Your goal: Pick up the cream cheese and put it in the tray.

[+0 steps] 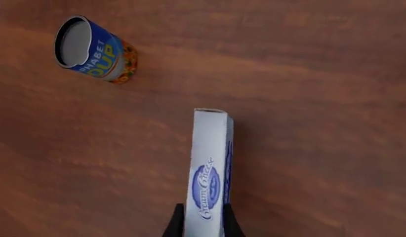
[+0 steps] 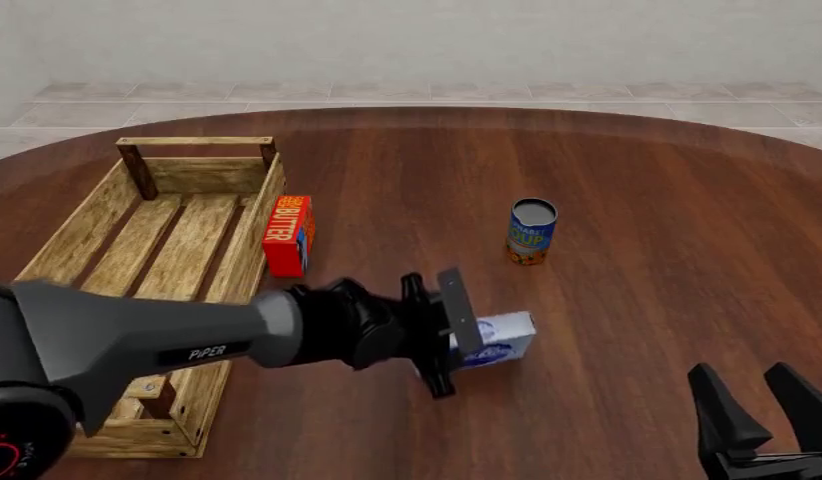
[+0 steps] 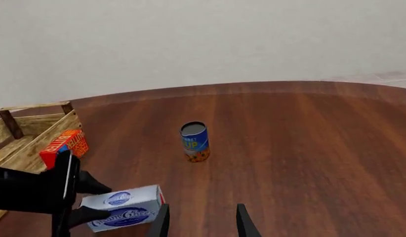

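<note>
1. The round wooden table [image 2: 651, 170] takes up pretty much the whole scene.
2. The tray [image 2: 158, 250] sits on the left side, nothing visible inside it.
3. The left gripper [image 2: 462, 348] is pinching the cream cheese [image 2: 502, 338], one finger [image 1: 174, 223] on each broad face; the box is near the middle of the table, right of the tray and not in it.
4. The right gripper [image 2: 769, 405] hangs at bottom right, fingers spread, holding nothing.
5. A butter box [image 2: 288, 234] stands right against the tray's right wall.
6. A soup can [image 2: 531, 231] stands upright, farther back than the cream cheese.
</note>
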`<state>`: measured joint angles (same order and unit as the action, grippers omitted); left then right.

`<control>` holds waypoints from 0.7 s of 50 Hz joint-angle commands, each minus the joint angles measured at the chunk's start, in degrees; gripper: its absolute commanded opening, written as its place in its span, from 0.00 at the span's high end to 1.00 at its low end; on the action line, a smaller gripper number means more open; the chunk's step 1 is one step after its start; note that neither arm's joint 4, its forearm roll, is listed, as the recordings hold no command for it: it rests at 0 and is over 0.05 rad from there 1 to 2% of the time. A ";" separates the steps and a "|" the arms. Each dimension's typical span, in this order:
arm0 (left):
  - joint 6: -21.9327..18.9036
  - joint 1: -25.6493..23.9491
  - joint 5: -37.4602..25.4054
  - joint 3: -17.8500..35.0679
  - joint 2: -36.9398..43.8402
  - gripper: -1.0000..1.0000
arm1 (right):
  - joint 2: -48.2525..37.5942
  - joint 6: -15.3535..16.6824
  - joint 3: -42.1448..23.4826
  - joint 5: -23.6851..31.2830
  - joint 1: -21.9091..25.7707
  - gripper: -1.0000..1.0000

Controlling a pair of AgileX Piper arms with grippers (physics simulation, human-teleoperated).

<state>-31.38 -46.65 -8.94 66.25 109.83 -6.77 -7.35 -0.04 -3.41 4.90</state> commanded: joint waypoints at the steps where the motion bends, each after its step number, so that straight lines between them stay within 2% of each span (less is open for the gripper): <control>1: 0.05 -2.15 0.98 -4.53 -5.18 1.00 | 0.20 -0.02 0.00 0.11 -0.08 0.00; 9: 4.32 -2.85 0.68 -6.01 -9.79 1.00 | 0.31 0.11 0.00 0.17 -0.10 0.00; 18: 6.90 -3.12 0.60 -7.47 -16.51 1.00 | 0.17 0.18 0.00 0.09 -0.05 0.00; 20: 8.83 -2.07 -0.72 -5.97 -17.07 1.00 | 0.09 0.18 0.00 0.05 -0.07 0.00; 22: 7.95 -1.96 -0.76 -6.25 -17.72 1.00 | 0.09 0.14 0.00 0.05 -0.10 0.00; 23: 9.29 -1.62 -1.51 -5.59 -18.58 1.00 | 0.10 0.10 0.00 0.05 -0.10 0.00; 34: 10.67 1.26 -2.39 -5.31 -24.33 1.00 | 0.34 0.11 0.00 0.18 -0.03 0.00; 35: 12.83 1.78 -3.70 -4.54 -24.63 1.00 | 0.34 0.07 0.00 0.19 -0.08 0.00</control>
<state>-21.73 -46.87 -11.07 60.84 90.77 -6.54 -7.23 -0.04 -3.29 4.85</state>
